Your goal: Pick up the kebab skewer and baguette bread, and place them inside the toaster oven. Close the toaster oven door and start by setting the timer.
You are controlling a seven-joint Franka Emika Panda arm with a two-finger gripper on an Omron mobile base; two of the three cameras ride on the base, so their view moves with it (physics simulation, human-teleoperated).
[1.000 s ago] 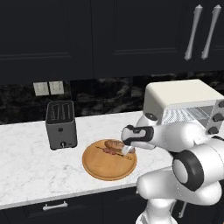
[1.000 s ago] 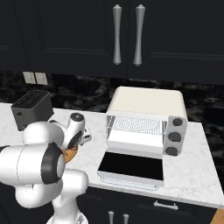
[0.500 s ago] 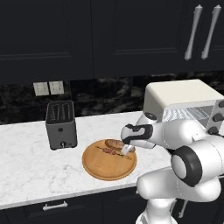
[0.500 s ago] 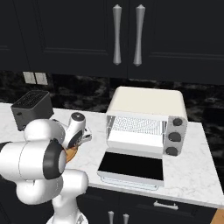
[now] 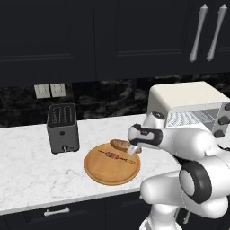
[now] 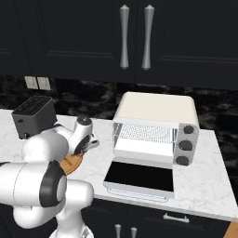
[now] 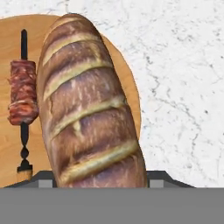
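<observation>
The golden-brown baguette bread [image 7: 87,105] is held just above the back right rim of the round wooden plate [image 5: 108,173], and my gripper [image 5: 133,148] is shut on its right end, one finger on each side. In the hand view the loaf runs up from between my fingertips [image 7: 47,179]. To its left on the plate lies the kebab skewer [image 7: 22,98], a thin dark stick with reddish meat chunks [image 5: 116,157]. The cream toaster oven [image 6: 155,109] stands to the right, and its door [image 6: 138,176] lies folded down flat, with the wire rack showing inside.
A dark grey slot toaster [image 5: 63,128] stands left of the plate on the white marble counter [image 5: 31,175]. Dark cabinets with silver handles [image 6: 135,37] hang above. The oven's dark knobs [image 6: 186,145] sit on its right face.
My fingers have closed in on the baguette's end. The arm has begun to lift the loaf, and the plate has hardly moved.
</observation>
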